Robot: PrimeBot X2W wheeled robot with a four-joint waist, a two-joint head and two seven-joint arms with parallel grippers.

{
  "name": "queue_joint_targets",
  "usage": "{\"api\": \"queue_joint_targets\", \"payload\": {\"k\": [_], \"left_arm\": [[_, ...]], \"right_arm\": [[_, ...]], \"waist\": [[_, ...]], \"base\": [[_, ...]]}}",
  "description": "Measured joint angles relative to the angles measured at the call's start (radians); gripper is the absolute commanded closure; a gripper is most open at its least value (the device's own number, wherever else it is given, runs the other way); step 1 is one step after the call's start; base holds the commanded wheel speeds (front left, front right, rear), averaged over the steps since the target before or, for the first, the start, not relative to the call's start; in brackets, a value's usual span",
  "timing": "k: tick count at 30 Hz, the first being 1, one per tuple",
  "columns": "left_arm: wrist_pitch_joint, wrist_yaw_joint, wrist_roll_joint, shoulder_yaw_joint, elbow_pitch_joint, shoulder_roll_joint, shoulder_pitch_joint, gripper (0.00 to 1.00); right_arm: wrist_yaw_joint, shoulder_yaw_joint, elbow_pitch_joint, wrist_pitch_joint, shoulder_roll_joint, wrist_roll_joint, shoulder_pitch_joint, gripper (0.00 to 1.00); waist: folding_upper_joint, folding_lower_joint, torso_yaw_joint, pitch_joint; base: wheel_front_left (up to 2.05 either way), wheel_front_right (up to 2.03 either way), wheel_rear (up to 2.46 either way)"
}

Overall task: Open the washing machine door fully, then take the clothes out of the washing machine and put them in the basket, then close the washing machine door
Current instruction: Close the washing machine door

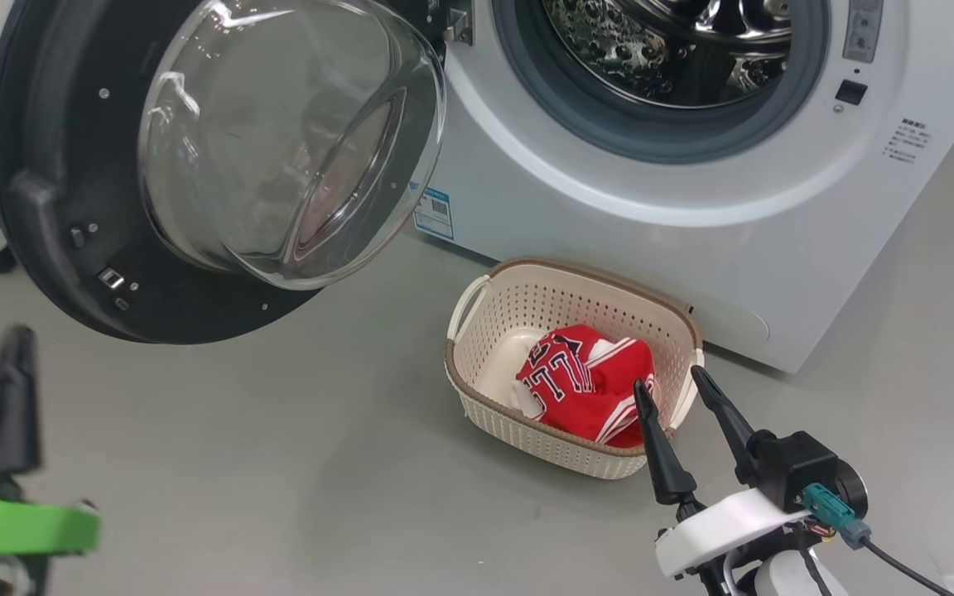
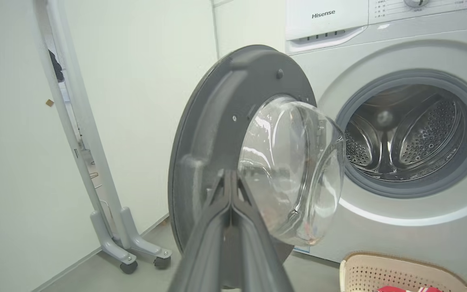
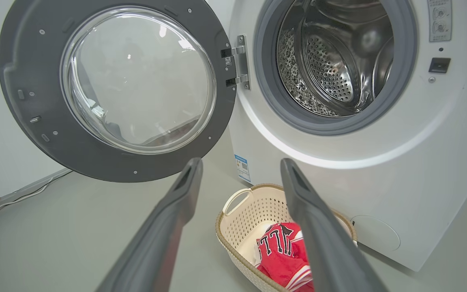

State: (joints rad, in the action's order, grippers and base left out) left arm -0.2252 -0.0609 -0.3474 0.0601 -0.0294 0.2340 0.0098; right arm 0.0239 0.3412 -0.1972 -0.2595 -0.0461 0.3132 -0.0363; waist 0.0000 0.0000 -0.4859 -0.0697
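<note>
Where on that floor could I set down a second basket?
Free: the bare floor left of the basket, beneath the open washing machine door. Crowded: the narrow strip between basket and washing machine; the clothes fill the basket's right half.

The washing machine door point(image 1: 55, 165), black-rimmed with a bulging clear glass bowl, stands swung wide open on its hinge at the left of the white washing machine point(image 1: 609, 223). On the floor point(image 1: 278, 463), just before the machine's front, the cream basket point(image 1: 485, 331) stands upright. The red, white-striped clothes point(image 1: 589, 385) lie crumpled inside it.
</note>
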Motion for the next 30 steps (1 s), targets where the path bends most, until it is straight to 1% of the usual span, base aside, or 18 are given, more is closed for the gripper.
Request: {"api": "queue_joint_targets", "payload": {"k": [5, 8, 10, 11, 15, 18, 21, 22, 23, 24, 28, 29, 30], "left_arm": [[0.028, -0.010, -0.007, 0.097, -0.041, 0.110, -0.089, 1.00], [0.052, -0.016, -0.051, 0.167, -0.039, 0.165, -0.146, 1.00], [0.066, -0.020, -0.098, 0.209, -0.025, 0.186, -0.186, 1.00], [0.080, -0.024, -0.134, 0.228, -0.008, 0.191, -0.209, 1.00], [0.141, -0.030, -0.222, 0.280, 0.067, 0.219, -0.262, 1.00], [0.189, -0.031, -0.326, 0.332, 0.132, 0.220, -0.323, 1.00], [0.244, -0.028, -0.433, 0.391, 0.214, 0.220, -0.384, 1.00], [0.264, -0.021, -0.462, 0.407, 0.245, 0.220, -0.402, 1.00], [0.303, -0.002, -0.516, 0.442, 0.307, 0.219, -0.434, 1.00], [0.323, 0.009, -0.538, 0.459, 0.335, 0.219, -0.447, 1.00], [0.391, 0.064, -0.653, 0.542, 0.443, 0.213, -0.513, 1.00], [0.391, 0.064, -0.653, 0.542, 0.443, 0.213, -0.513, 1.00], [0.412, 0.082, -0.685, 0.563, 0.468, 0.212, -0.531, 1.00]], "right_arm": [[0.001, 0.006, -0.002, 0.000, -0.008, -0.016, -0.021, 0.00], [0.003, 0.011, -0.003, 0.000, -0.017, -0.023, -0.034, 0.00], [0.006, 0.014, -0.004, 0.000, -0.017, -0.027, -0.042, 0.00], [0.006, 0.014, -0.004, 0.000, -0.018, -0.029, -0.044, 0.00], [0.010, 0.019, -0.011, 0.000, -0.022, -0.035, -0.049, 0.00], [0.018, 0.023, -0.016, 0.000, -0.024, -0.045, -0.064, 0.00], [0.019, 0.026, -0.021, 0.000, -0.025, -0.052, -0.072, 0.00], [0.019, 0.027, -0.023, 0.000, -0.025, -0.053, -0.076, 0.00], [0.021, 0.030, -0.025, 0.000, -0.025, -0.053, -0.080, 0.00], [0.023, 0.031, -0.028, 0.000, -0.025, -0.054, -0.080, 0.00], [0.027, 0.036, -0.037, 0.000, -0.025, -0.058, -0.080, 0.00], [0.027, 0.036, -0.037, 0.000, -0.025, -0.058, -0.080, 0.00], [0.027, 0.036, -0.038, 0.000, -0.024, -0.060, -0.080, 0.00]], "waist": [[0.0000, 0.0000, 0.009, -0.029], [0.0000, 0.0000, 0.016, -0.048], [0.0000, 0.0000, 0.023, -0.058], [0.0000, 0.0000, 0.026, -0.063], [0.0000, 0.0000, 0.043, -0.078], [0.0000, 0.0000, 0.057, -0.089], [0.0000, 0.0000, 0.073, -0.097], [0.0000, 0.0000, 0.078, -0.099], [0.0000, 0.0000, 0.089, -0.102], [0.0000, 0.0000, 0.095, -0.104], [0.0000, 0.0000, 0.117, -0.105], [0.0000, 0.0000, 0.117, -0.105], [0.0000, 0.0000, 0.122, -0.105]], "base": [[0.00, 0.00, 0.00], [0.00, 0.00, 0.00], [0.00, 0.00, 0.00], [0.00, 0.00, 0.00], [0.00, 0.00, 0.00], [0.00, 0.00, 0.00], [0.00, 0.00, 0.00], [0.00, 0.00, 0.00], [0.00, 0.00, 0.00], [0.00, 0.00, 0.00], [0.00, 0.00, 0.00], [0.00, 0.00, 0.00], [0.00, 0.00, 0.00]]}}
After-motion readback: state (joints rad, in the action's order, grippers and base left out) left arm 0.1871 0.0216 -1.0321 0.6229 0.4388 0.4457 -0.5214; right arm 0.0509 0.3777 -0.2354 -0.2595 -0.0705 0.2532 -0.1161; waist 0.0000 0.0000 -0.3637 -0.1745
